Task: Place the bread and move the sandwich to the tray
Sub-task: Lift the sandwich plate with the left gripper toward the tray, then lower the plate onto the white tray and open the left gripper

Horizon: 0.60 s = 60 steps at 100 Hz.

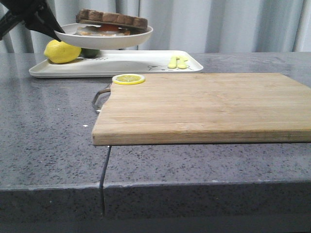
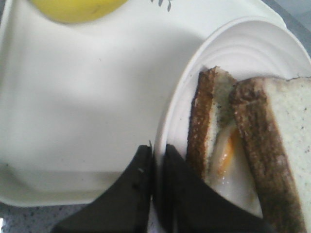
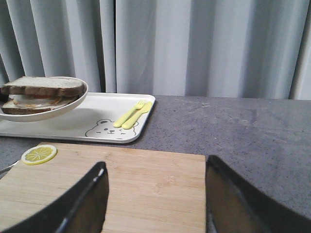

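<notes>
My left gripper (image 2: 156,156) is shut on the rim of the round white plate (image 2: 243,48), and in the front view it (image 1: 52,30) holds the plate (image 1: 104,38) in the air above the white tray (image 1: 121,65). The sandwich (image 1: 112,23) lies on the plate: brown-crusted slices with fried egg (image 2: 226,155) between them and the pale bread (image 2: 289,126) on top. My right gripper (image 3: 155,175) is open and empty above the wooden cutting board (image 3: 146,184). The right wrist view also shows the sandwich (image 3: 41,92) and the tray (image 3: 73,125) with its bear drawing (image 3: 103,128).
A whole lemon (image 1: 62,51) and something green (image 1: 90,52) lie on the tray's left part, under the plate. A yellow fork and spoon (image 1: 178,61) lie on its right part. A lemon slice (image 1: 129,79) sits on the cutting board's (image 1: 204,107) far left corner.
</notes>
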Motion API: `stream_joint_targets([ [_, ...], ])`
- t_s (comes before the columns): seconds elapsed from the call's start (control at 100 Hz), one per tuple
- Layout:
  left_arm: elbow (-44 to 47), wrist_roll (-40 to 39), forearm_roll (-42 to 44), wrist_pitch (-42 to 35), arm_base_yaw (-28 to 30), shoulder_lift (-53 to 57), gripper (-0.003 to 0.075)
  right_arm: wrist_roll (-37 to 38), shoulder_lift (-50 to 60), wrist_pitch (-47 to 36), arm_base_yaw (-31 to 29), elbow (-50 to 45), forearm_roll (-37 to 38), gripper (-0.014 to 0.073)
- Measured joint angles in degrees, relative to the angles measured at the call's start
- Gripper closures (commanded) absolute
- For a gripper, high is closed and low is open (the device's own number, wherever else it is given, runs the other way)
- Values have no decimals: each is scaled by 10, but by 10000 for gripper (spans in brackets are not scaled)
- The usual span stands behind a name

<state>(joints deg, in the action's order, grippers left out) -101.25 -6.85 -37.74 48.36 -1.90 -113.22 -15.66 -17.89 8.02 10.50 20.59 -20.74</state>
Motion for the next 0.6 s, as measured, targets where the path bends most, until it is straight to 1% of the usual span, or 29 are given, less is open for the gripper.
stream_joint_targets([
  [0.33, -92, 0, 1, 6, 0, -77, 739, 0, 0, 0, 0, 0, 0, 148],
  [0.6, -128, 1, 0, 8, 0, -126, 739, 0, 0, 0, 0, 0, 0, 148],
])
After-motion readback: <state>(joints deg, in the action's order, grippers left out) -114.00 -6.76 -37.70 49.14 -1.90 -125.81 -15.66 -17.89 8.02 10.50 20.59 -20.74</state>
